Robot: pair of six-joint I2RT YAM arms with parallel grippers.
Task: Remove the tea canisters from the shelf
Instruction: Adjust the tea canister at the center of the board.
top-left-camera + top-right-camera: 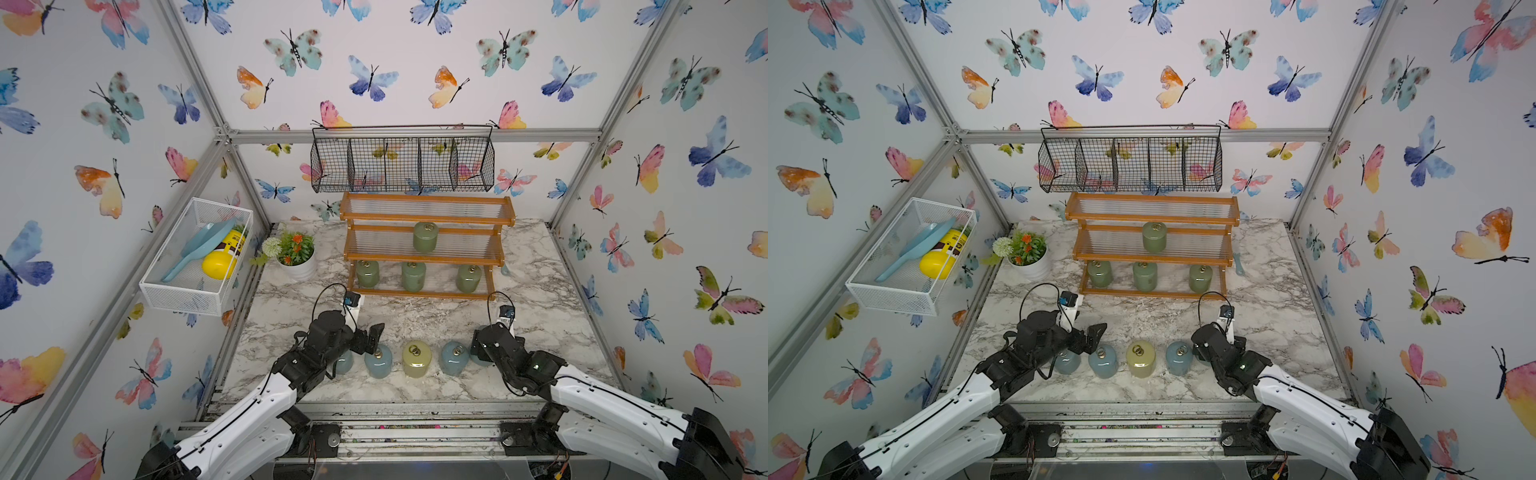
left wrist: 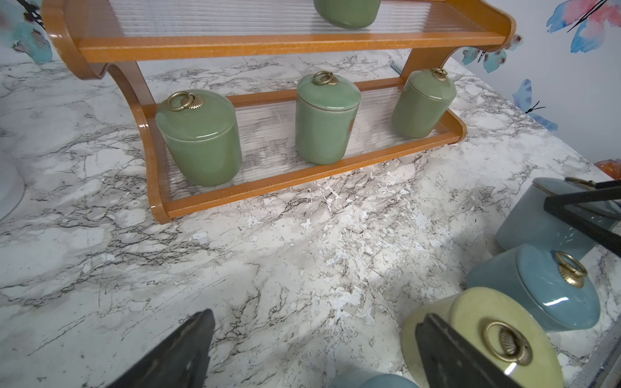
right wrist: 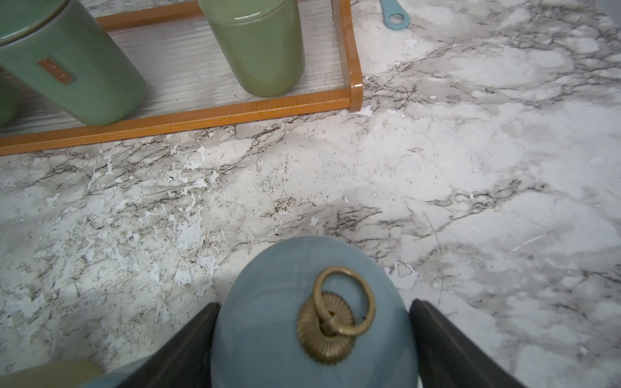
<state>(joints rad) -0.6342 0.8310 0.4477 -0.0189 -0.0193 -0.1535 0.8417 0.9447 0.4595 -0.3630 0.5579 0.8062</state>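
The orange-brown shelf point(image 1: 424, 220) stands at the back of the marble table. One green tea canister point(image 1: 425, 237) sits on its middle tier and three green ones point(image 2: 327, 121) on the bottom tier. In front, a row stands on the table: blue point(image 1: 378, 360), yellow-green point(image 1: 416, 358) and blue point(image 1: 454, 357). Another blue one point(image 1: 343, 361) is half hidden by my left arm. My left gripper point(image 2: 314, 319) is open above the row's left end, holding nothing. My right gripper point(image 3: 314, 309) straddles a blue canister point(image 3: 285, 319) at the right end, jaws slightly apart from it.
A black wire basket point(image 1: 402, 164) hangs just above the shelf. On the left wall, a white mesh basket point(image 1: 195, 257) holds a yellow bottle and a blue scoop. A white flower pot point(image 1: 297, 266) stands left of the shelf, a small blue handle point(image 3: 395, 16) to its right.
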